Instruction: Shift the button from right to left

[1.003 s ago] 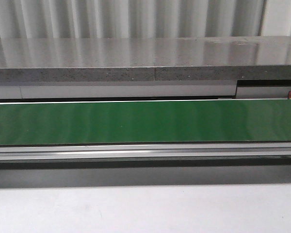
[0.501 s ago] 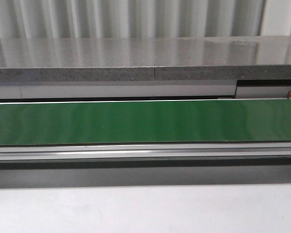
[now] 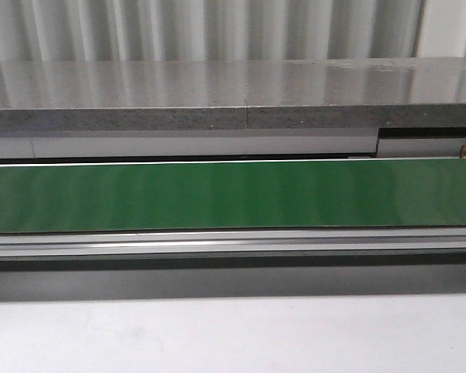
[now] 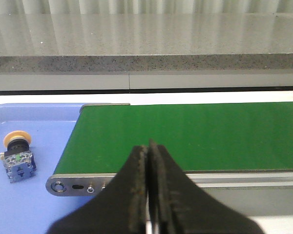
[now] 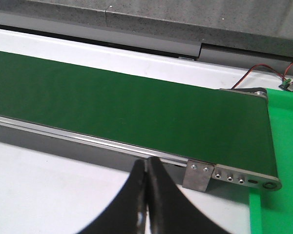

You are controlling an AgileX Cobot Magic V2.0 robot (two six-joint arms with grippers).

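The button, with an orange-yellow cap, black collar and blue-grey body, stands upright on a blue tray beside the end of the green belt, seen only in the left wrist view. My left gripper is shut and empty, over the belt's near rail, well apart from the button. My right gripper is shut and empty too, just in front of the belt's near rail close to its other end. Neither gripper shows in the front view.
The green conveyor belt runs across the front view, with a grey stone ledge behind it and white table in front. A green mat and a red-black wire lie past the belt's right end.
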